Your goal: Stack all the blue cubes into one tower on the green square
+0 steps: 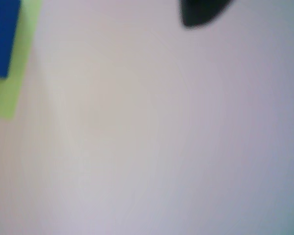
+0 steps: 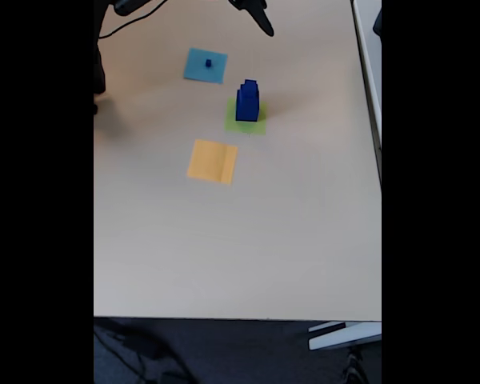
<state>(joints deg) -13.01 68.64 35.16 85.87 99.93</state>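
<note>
**On the green square, a three-cube stack; smallest cube apart on the light-blue patch**

On the green square (image 2: 246,117) in the fixed view stands a stack of three blue cubes (image 2: 247,102), each smaller than the one below, upright. A tiny blue cube (image 2: 209,62) sits on the light-blue square (image 2: 205,66), well apart from the stack. Nearer the camera an orange-yellow square (image 2: 212,161) lies bare on the table (image 2: 224,240). At the top edge the dark gripper (image 2: 263,22) hangs above the table, clear of all cubes; whether its jaws stand wide or narrow cannot be told. The blurred wrist view catches a blue cube's side (image 1: 2,36) over a green strip (image 1: 17,73) at its left edge
</note>
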